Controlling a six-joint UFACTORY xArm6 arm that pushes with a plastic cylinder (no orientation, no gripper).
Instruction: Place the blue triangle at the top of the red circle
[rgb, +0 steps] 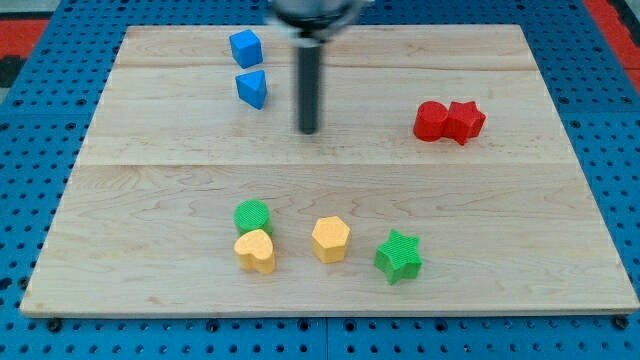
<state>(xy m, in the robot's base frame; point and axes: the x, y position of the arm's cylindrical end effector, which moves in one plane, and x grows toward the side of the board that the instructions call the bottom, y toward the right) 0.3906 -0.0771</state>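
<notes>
Your arm carries no gripper, only a dark rod, so nothing is held; my tip (308, 130) rests on the wooden board (330, 290) in its upper half, free of every block. The blue triangle (253, 88) lies just to the view's left of the tip, near but not touching it, with a blue cube (245, 47) directly above it toward the view's top. The red circle (431, 120) sits well apart on the view's right, touching a red star (466, 121) on its right side.

Judged from this layout, the step in hand is the approach — the triangle has not yet been moved toward its goal. Note that the tip stands between the triangle and the red circle, on the wrong side for pushing. The next move calls for you to bring the tip round to the triangle's left, skirting it and the blue cube, then drive it rightward and slightly up the board, so that it ends just above the red circle rather than colliding with it.

Along the view's bottom lie a green circle (253, 215), a yellow heart (256, 250), a yellow hexagon (331, 239) and a green star (399, 256) — all clear of the likely path.
</notes>
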